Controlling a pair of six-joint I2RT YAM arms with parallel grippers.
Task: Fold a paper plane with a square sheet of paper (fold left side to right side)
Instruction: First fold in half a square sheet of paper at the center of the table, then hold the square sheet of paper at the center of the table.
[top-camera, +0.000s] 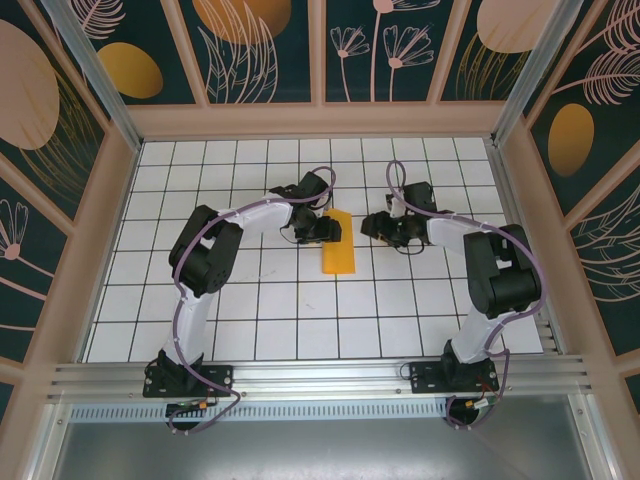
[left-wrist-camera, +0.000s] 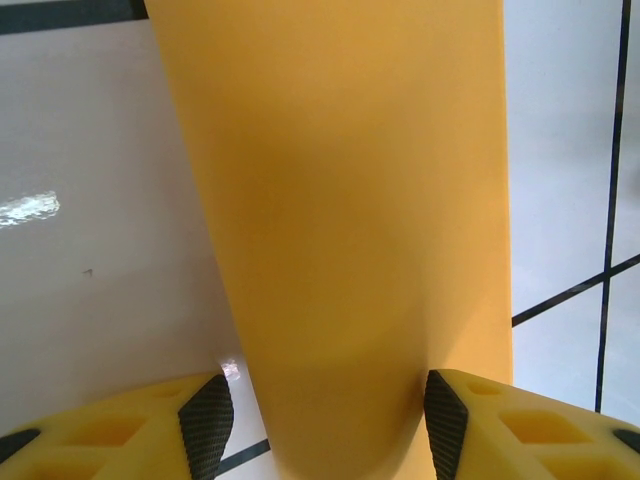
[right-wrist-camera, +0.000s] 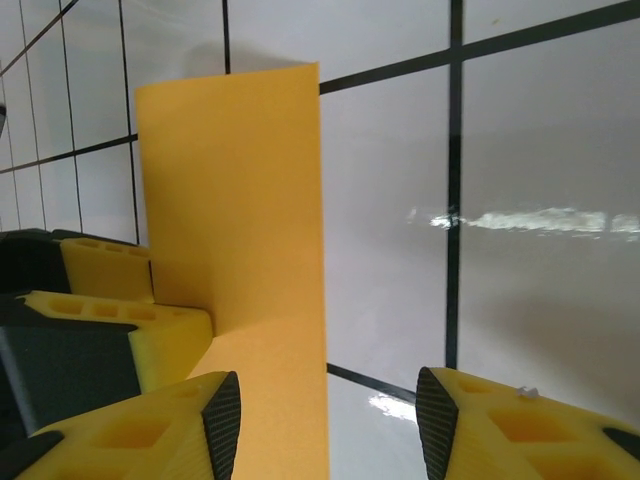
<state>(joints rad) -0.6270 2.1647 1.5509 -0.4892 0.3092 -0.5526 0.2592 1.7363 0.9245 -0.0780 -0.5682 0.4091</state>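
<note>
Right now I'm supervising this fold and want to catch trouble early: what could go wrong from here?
The left gripper straddles the folded square sheet of paper, which looks bowed rather than flat, so it may spring open or crease crooked. The right gripper stands open just to the right of the paper, above the table. Sliding into the paper from there could drag the sheet askew.

We've got a white tabletop (top-camera: 250, 330) with a black grid, dark teal wall panels (top-camera: 250, 50) printed with orange ovals and flowers, and an aluminium rail (top-camera: 320, 375) at the near edge.
</note>
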